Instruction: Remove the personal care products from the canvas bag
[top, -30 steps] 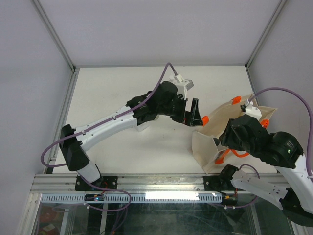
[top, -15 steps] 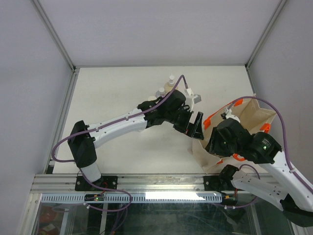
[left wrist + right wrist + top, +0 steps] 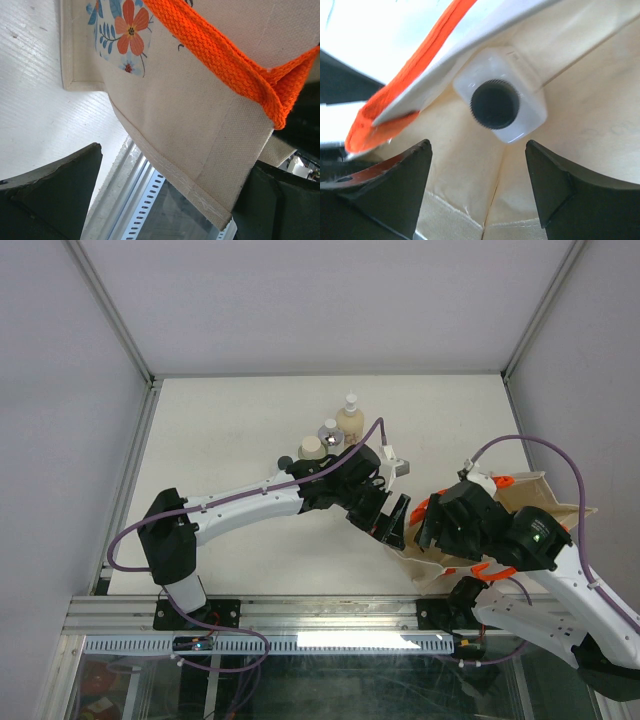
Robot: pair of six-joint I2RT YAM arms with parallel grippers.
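Left arm (image 3: 250, 502) back — bottles (image 3: 328, 433) on white table (image 3: 220, 420)

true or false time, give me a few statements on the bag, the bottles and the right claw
A square bottle with a dark cap is inside the canvas bag. True.
The right claw is shut on that bottle. False: it is open, with the bottle not gripped.
The cream pump bottle stands out on the table. True.
The bag's handles are blue. False: they are orange.
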